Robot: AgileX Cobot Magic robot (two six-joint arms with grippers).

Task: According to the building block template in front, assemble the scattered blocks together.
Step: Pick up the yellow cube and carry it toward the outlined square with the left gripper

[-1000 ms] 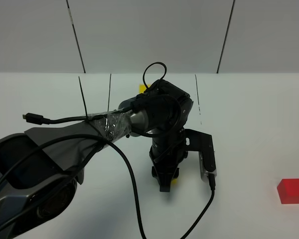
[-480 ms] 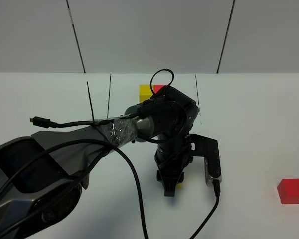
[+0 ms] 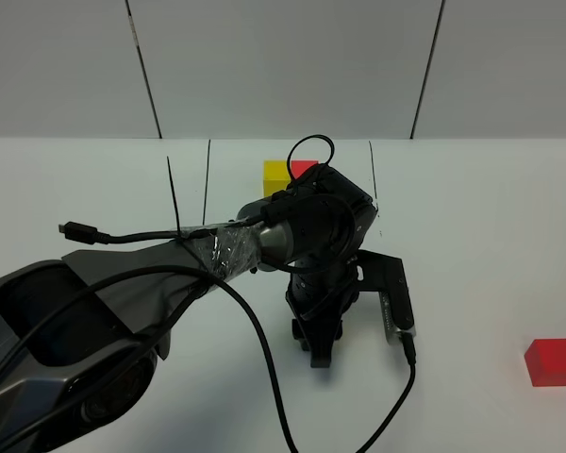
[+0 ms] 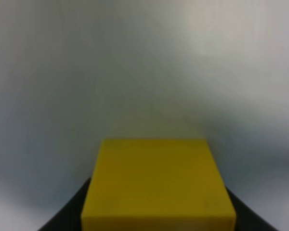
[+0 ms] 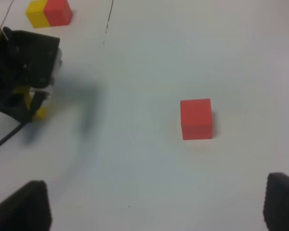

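The left gripper (image 3: 319, 353) is pointing straight down at the white table (image 3: 472, 245) and is clamping the yellow cube (image 4: 156, 185) between its dark fingers (image 4: 70, 215). In the left wrist view the cube is filling the gap between the two fingers, which are pressing against its opposite sides. Its upper face is showing plain, matte and evenly yellow, with crisp edges. From the high camera the gripper body is hiding the cube. From the right wrist view a sliver of yellow is peeking out under the black fingers, low by the table, though I cannot tell whether it is touching the surface. A black cable (image 3: 264, 377) is looping off the left arm just beside the gripper.

The right gripper (image 5: 156, 214) is standing wide open, its two dark fingertips sitting at opposite edges of its wrist view with bare table between them. The red cube (image 5: 196, 118) is lying flat on the table ahead of this gripper and apart from it, well off to the right of the left gripper. It is showing the same plain matte finish, uniformly red.

Beyond the left gripper, toward the grey wall, the template (image 3: 290, 176) is resting on the table. It is a yellow cube and a red cube joined into one short bar, with the yellow half on the robot's left. Any outline on it is too fine to make out. Thin black lines (image 3: 208, 184) are running across the table near it.
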